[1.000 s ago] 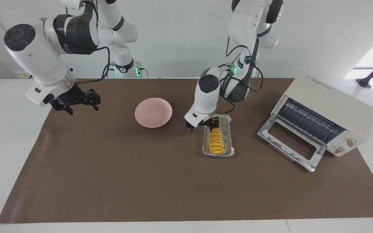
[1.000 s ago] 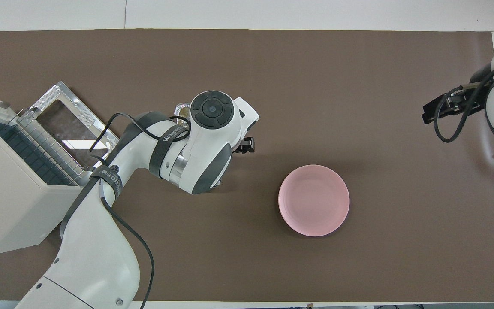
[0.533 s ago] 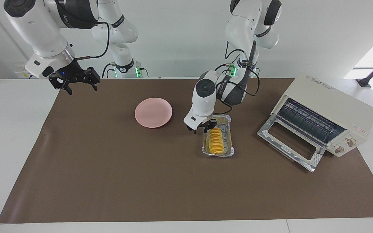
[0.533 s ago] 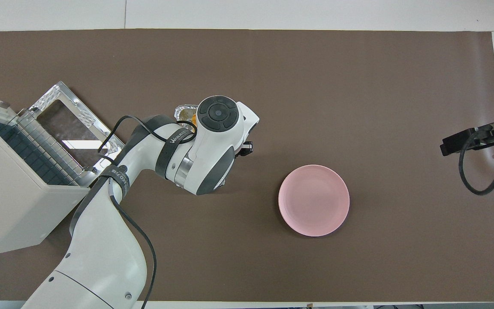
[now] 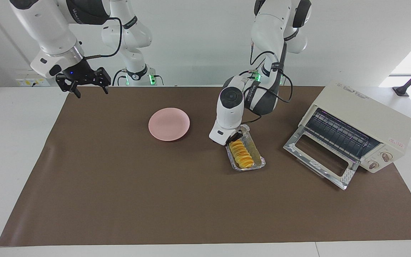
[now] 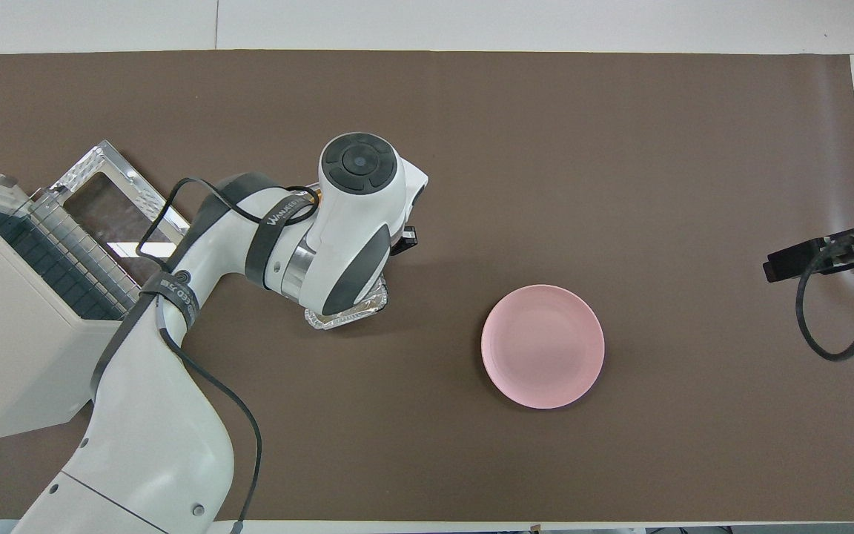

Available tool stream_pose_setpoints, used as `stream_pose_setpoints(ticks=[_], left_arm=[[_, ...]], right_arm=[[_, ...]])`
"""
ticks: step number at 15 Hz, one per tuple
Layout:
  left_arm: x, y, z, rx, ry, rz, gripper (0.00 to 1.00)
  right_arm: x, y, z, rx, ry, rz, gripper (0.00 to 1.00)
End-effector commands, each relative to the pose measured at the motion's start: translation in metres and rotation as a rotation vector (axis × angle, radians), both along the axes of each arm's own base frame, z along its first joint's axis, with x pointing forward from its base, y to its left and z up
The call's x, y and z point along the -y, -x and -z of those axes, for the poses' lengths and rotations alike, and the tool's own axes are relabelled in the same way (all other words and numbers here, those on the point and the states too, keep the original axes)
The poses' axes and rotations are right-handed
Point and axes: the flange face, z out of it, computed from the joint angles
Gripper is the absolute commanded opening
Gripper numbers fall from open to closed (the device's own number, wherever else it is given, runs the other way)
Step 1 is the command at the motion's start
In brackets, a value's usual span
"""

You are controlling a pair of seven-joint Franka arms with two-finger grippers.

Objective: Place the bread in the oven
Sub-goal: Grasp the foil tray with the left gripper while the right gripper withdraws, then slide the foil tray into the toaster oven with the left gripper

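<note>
The golden ridged bread (image 5: pixel 242 154) lies in a silver foil tray (image 5: pixel 256 154) in the middle of the brown mat. My left gripper (image 5: pixel 237 137) is at the tray end nearer to the robots and looks shut on its rim; the tray sits askew. In the overhead view the left arm hides the bread, and only a corner of the foil tray (image 6: pixel 345 317) shows. The cream oven (image 5: pixel 364 117) stands at the left arm's end, with its glass door (image 5: pixel 319 159) dropped open and the rack showing. It also appears in the overhead view (image 6: pixel 19 348). My right gripper (image 5: pixel 89 91) is open and empty, raised over the mat's edge at the right arm's end.
A pink round plate (image 5: pixel 169 124) lies on the mat beside the tray, toward the right arm's end; it also shows in the overhead view (image 6: pixel 543 346). The oven's open door (image 6: pixel 123 215) juts toward the tray. A black stand (image 5: pixel 401 91) sits by the oven.
My left gripper closed in on the tray's nearer end, and the tray turned, its farther end swinging toward the oven. My right gripper rose and drew back toward its base.
</note>
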Motion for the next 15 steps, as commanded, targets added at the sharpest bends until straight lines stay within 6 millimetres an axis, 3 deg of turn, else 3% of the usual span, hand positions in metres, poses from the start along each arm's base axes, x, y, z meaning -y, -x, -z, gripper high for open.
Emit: stream_pose_setpoints(ticks=[1, 3, 6, 9, 13, 15], left_arm=[[-0.049, -0.047, -0.047, 0.011, 0.003, -0.133, 0.00], [-0.091, -0.066, -0.075, 0.011, -0.030, -0.209, 0.00], [-0.153, -0.088, -0.081, 0.045, -0.077, -0.364, 0.00], [-0.230, -0.106, -0.079, 0.026, -0.104, -0.491, 0.00], [-0.288, -0.101, -0.062, -0.030, -0.164, -0.565, 0.00], [-0.298, -0.095, -0.059, -0.074, -0.187, -0.571, 0.00]], right_arm=[[0.010, -0.003, -0.002, 0.010, 0.001, 0.023, 1.00], [0.008, -0.005, -0.006, 0.018, -0.010, 0.025, 1.00], [0.008, -0.007, -0.010, 0.024, -0.021, 0.027, 1.00], [0.008, -0.008, -0.012, 0.031, -0.020, 0.027, 1.00], [0.010, -0.007, -0.013, 0.035, -0.015, 0.031, 1.00], [0.009, -0.004, -0.011, 0.021, -0.014, 0.022, 1.00]])
